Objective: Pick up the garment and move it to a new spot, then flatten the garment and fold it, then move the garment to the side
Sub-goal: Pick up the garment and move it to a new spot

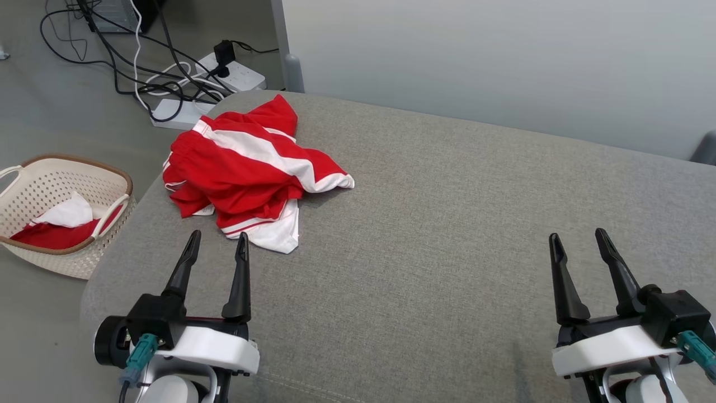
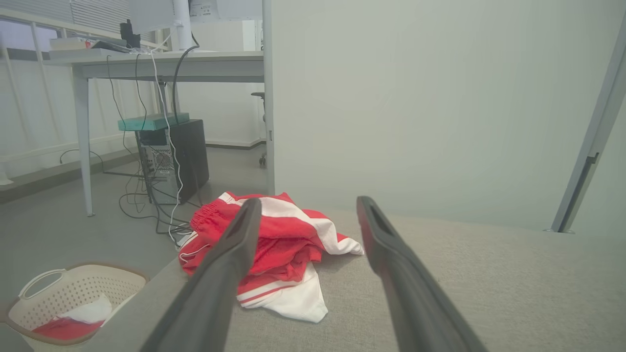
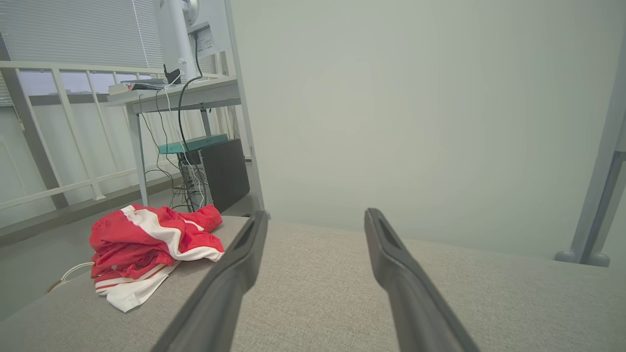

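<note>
Cream perforated plastic basket [image 1: 56, 260]: cut off at the head view's left edge. Crumpled red-and-white fabric garment [image 1: 240, 168]: lower layers hidden by folds.

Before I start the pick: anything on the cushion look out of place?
The red-and-white garment lies crumpled in a heap at the grey cushion's far left corner, right by the edge. Left gripper and right gripper are open, clear of it. Nothing else stands out.
</note>
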